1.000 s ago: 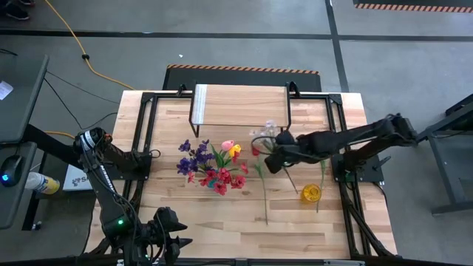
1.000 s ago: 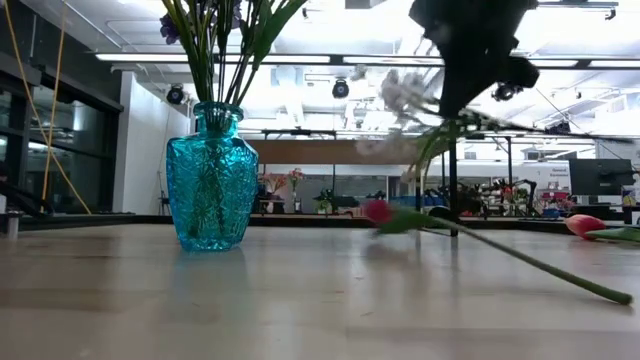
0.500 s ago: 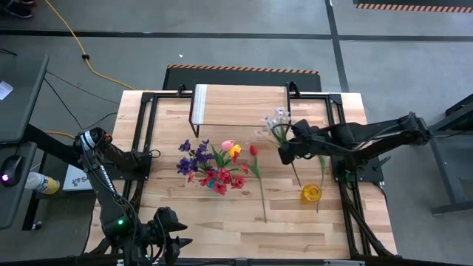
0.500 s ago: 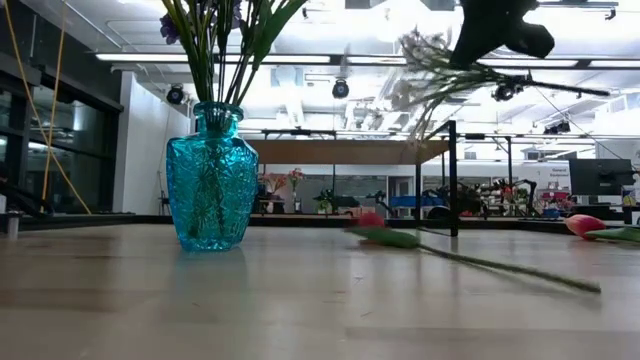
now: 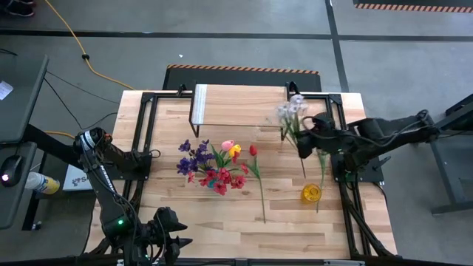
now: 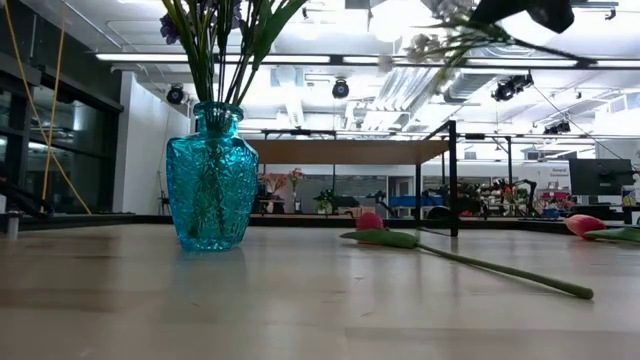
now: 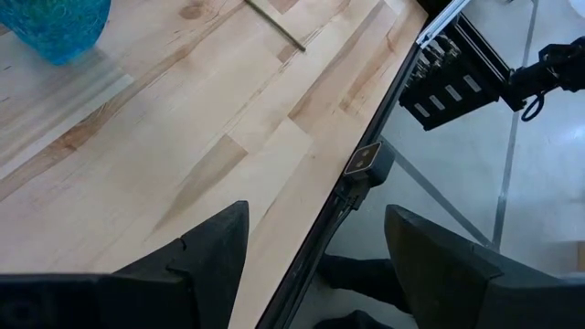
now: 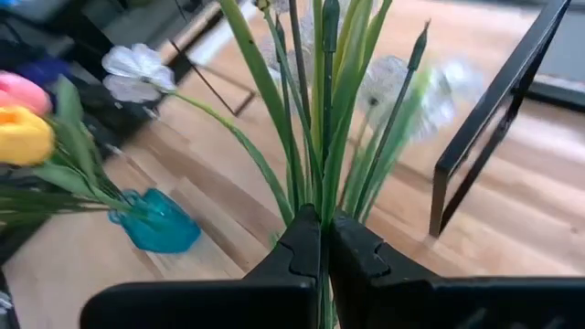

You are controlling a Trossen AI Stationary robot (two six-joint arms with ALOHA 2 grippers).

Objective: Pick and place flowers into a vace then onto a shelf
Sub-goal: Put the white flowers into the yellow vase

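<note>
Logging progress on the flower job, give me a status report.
Right pincer shut on white flower sprig, held aloft by shelf. Left pincer open, parked at table's near edge. Vase holds flowers; red flower lies on table.

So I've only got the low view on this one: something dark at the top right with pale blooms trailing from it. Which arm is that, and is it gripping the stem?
Observer: That's the right gripper, shut on the white flower; its green stems run between the fingers.
Operator: Where is it over the table?
Observer: In the high view the right gripper is beside the shelf, near its right-hand legs, away from the vase.
Operator: And the left arm?
Observer: Waiting at the table's near left corner; the left gripper is open and holds nothing.
Operator: Any flowers left lying down?
Observer: Yes, a red flower beside the bouquet and another flower farther right.
</note>
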